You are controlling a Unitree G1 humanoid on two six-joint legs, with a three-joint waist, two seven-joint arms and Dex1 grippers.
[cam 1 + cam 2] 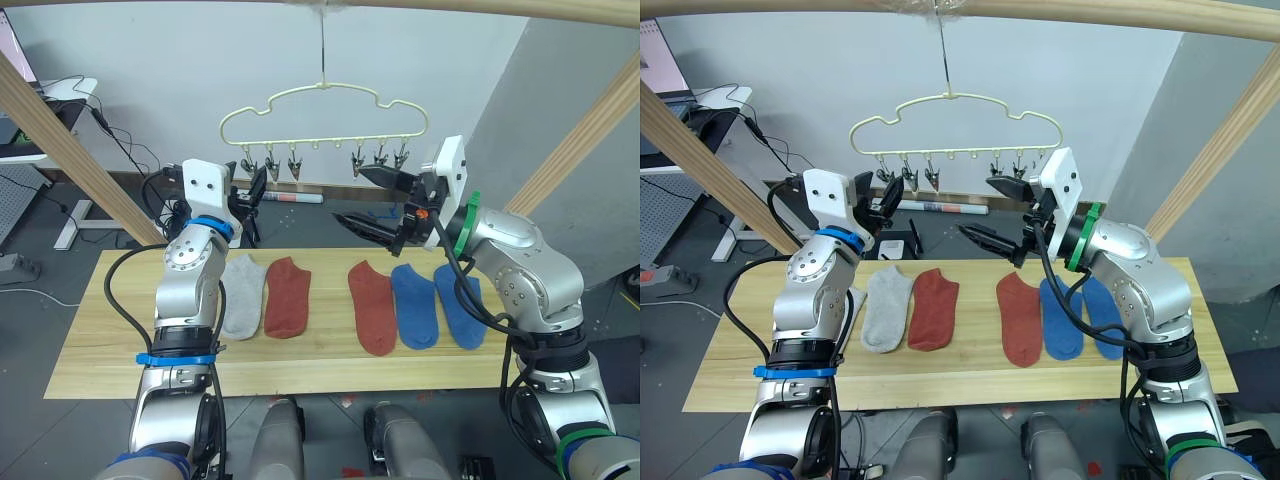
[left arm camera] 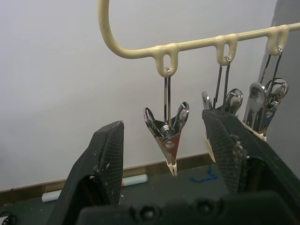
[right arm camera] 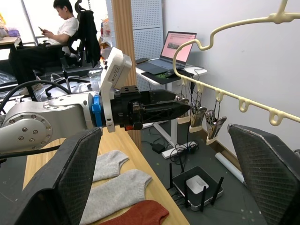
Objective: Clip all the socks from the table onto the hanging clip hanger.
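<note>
I see my left gripper [image 2: 164,154] part open and right gripper [image 1: 362,201] wide open, empty, by the clip hanger [image 1: 322,108]; socks [image 1: 374,303] lie on the table [image 1: 90,345]

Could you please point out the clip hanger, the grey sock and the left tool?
clip hanger [image 1: 325,92]: left eye view, top wire below hook.
grey sock [image 1: 241,295]: left eye view, mid-sock.
left tool [image 2: 164,154]: left wrist view, between its open fingertips.

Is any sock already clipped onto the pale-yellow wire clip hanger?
No, the small grey metal clips on the pale-yellow wire clip hanger hang bare.
</note>
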